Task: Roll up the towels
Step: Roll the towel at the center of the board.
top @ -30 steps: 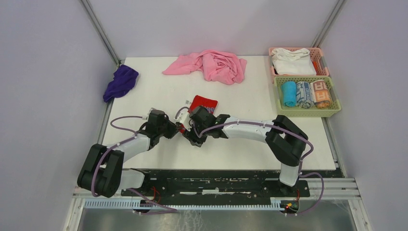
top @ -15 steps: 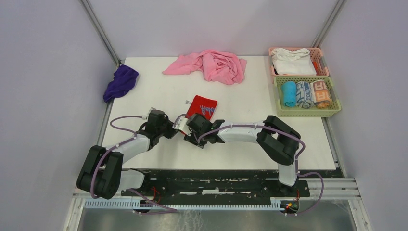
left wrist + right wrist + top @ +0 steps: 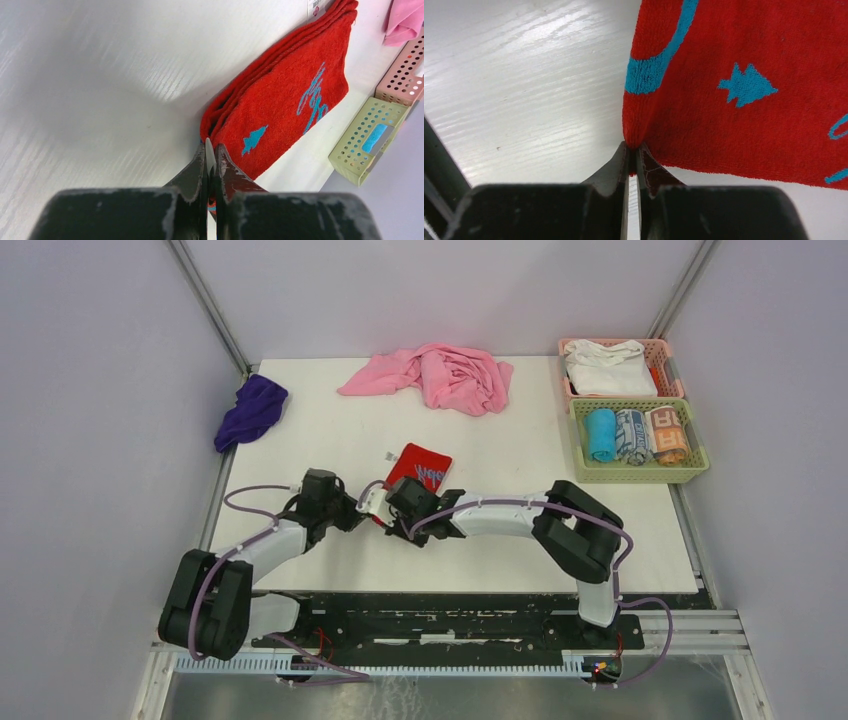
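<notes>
Arms stretched low, wrists meeting | left gripper [image 3: 210, 147] pinched on red towel [image 3: 421, 465], near edge — right gripper [image 3: 633, 146] clamped there too | folded terry — teal motifs

Fuzzy red terry-cloth towel [image 3: 280, 100] on a smooth, faintly grained white table [image 3: 75, 75]

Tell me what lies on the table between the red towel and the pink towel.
Nothing. In the top external view, the white table is bare between the red towel and the pink towel.
</notes>
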`<state>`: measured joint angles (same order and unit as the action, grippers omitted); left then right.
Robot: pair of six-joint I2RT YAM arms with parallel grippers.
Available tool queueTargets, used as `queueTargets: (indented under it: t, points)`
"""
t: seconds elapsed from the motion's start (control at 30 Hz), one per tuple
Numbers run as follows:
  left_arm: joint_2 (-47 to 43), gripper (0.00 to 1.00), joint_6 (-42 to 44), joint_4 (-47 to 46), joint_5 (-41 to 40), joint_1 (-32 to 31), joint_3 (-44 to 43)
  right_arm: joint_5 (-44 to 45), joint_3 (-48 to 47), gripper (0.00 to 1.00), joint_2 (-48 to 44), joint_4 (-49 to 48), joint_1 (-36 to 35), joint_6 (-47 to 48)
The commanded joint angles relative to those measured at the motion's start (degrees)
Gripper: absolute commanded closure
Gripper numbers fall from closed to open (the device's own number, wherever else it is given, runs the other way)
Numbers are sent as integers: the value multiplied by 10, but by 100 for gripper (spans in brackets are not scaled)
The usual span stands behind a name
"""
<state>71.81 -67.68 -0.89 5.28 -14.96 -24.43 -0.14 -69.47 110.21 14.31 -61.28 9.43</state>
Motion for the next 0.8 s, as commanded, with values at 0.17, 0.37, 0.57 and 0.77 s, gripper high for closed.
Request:
queueTargets:
  t: [0.17,0.37,0.57,0.77]
  points:
    - [-49,97,26,41,-21,25,-21,-285,-21,99,4,23,86,-84]
    - [-54,93,37,52,-16,35,-24,-480,-21,100,33,-27,159,-176]
    - [-54,90,49,60,-15,42,-28,-588,-39,100,89,-77,193,-277]
    - [-54,77,68,68,-10,58,-33,-612,-59,100,140,-101,219,-353]
